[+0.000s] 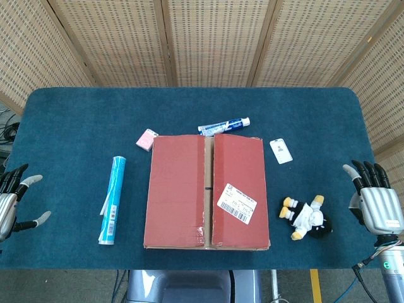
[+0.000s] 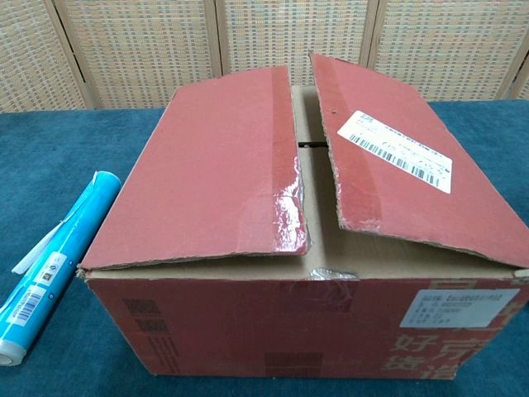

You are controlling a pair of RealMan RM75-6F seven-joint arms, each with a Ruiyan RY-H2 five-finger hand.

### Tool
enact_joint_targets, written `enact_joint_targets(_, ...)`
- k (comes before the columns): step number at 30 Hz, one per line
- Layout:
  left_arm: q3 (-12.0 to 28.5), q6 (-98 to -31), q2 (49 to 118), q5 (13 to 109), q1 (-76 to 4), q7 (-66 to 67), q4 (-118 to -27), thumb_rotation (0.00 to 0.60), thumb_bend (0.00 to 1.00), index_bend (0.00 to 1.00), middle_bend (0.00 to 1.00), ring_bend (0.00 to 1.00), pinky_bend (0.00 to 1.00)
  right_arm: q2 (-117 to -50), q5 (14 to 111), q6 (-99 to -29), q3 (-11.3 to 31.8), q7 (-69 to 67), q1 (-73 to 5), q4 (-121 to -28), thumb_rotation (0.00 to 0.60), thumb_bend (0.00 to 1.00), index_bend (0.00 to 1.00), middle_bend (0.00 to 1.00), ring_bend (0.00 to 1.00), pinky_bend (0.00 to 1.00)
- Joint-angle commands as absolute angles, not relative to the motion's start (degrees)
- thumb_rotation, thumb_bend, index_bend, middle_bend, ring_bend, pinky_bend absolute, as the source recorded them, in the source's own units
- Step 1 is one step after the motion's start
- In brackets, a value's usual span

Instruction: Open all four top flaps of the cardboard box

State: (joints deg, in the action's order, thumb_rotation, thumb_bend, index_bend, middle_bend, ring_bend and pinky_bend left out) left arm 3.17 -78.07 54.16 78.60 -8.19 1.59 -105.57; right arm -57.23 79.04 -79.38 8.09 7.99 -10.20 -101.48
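The red-brown cardboard box (image 1: 206,191) sits at the middle front of the blue table, filling the chest view as box (image 2: 306,240). Its two long top flaps, the left flap (image 2: 207,169) and the right flap (image 2: 405,157) with a white shipping label, lie nearly shut, slightly raised with a narrow gap between them. The inner flaps are hidden beneath. My left hand (image 1: 14,202) hovers at the table's left edge, fingers spread, holding nothing. My right hand (image 1: 377,199) is at the right edge, fingers apart and empty. Both are far from the box.
A blue roll (image 1: 112,200) lies left of the box, also in the chest view as roll (image 2: 54,260). A pink packet (image 1: 147,139) and toothpaste tube (image 1: 224,125) lie behind it. A white card (image 1: 281,151) and a plush penguin (image 1: 307,218) lie to the right.
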Motion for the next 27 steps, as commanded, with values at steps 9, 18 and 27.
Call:
enact_joint_targets(9, 2.9, -77.5, 54.1, 79.0, -8.5, 1.9, -106.0, 0.502, 0.23, 0.19, 0.0, 0.0, 0.0, -56.9, 79.6, -79.9, 8.1, 6.9, -10.1, -101.5, 0.6, 0.96, 0.13, 0.1, 0.0, 0.0)
enact_joint_targets(18, 3.2, -77.5, 54.2, 79.3, -8.8, 1.6, -106.1, 0.502, 0.23, 0.19, 0.0, 0.0, 0.0, -56.2, 81.9, -78.9, 8.1, 2.9, -11.2, -101.6, 0.6, 0.98, 0.13, 0.11, 0.0, 0.0)
enact_joint_targets(27, 3.3, -76.2, 53.8, 79.3, -9.7, 1.6, -106.2, 0.503, 0.23, 0.19, 0.0, 0.0, 0.0, -54.4, 87.4, -76.0, 7.9, -6.9, -14.2, -102.2, 0.6, 1.0, 0.13, 0.13, 0.0, 0.0)
